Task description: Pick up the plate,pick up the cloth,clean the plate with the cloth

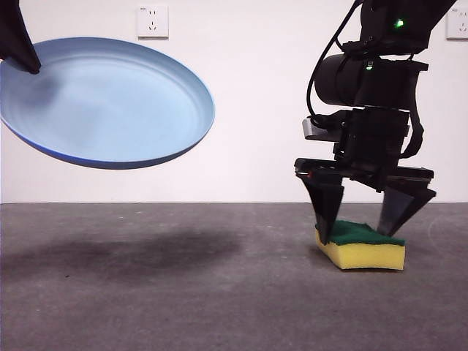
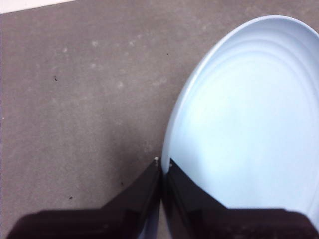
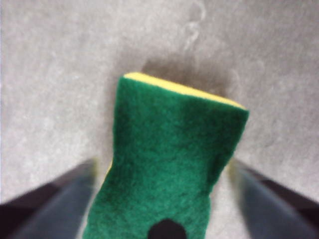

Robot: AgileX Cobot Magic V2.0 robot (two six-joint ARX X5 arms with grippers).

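The light-blue plate (image 1: 110,102) hangs tilted in the air at the left of the front view, well above the table. My left gripper (image 2: 163,167) is shut on the plate's rim (image 2: 172,134); in the front view it shows as a black tip (image 1: 18,44) at the top left corner. The cloth, a yellow sponge with a dark green top (image 1: 362,245), lies on the table at the right. My right gripper (image 1: 362,216) is open and straddles it, one jaw on each side, low over it. The right wrist view shows the green top (image 3: 169,164) between the jaws.
A grey table (image 1: 183,292) runs across the front view, with the plate's shadow (image 1: 124,252) on it at the left. A white wall with two sockets (image 1: 152,20) stands behind.
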